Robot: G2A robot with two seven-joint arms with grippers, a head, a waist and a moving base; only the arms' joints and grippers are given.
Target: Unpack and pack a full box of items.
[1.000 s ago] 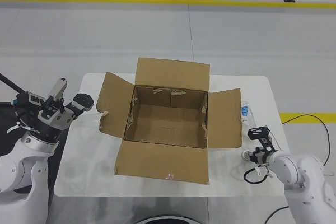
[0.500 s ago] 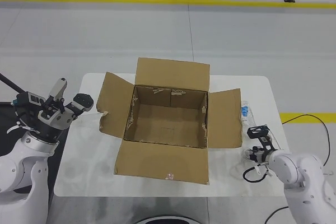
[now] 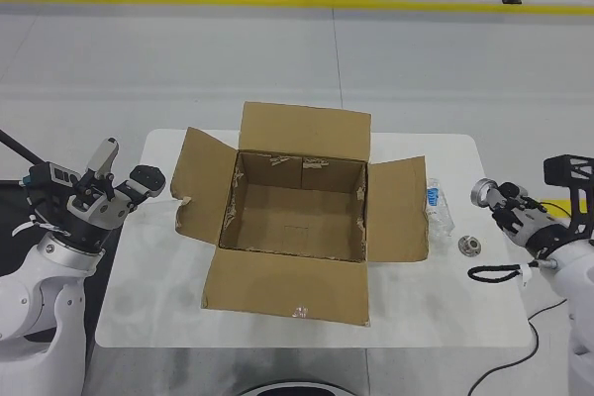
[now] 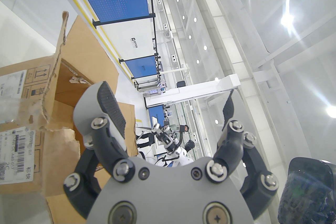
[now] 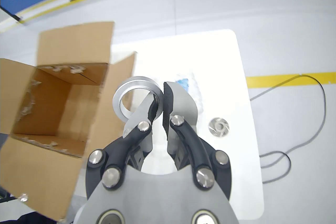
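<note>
Right wrist view: the right pincer (image 5: 158, 104) is clamped on the rim of a silver metal ring (image 5: 135, 83). It holds the ring above the white desk (image 5: 223, 57), near the right flap of the open brown cardboard box (image 5: 47, 104). On the desk beneath lie a small round metal disc (image 5: 218, 127) and what looks like a clear plastic bottle with a blue label (image 5: 194, 84), blurred here. From the top view, the box stands mid-desk with all four flaps spread outward. The left pincer (image 4: 168, 96), its fingers spread wide, sits just beside the box's left flap.
</note>
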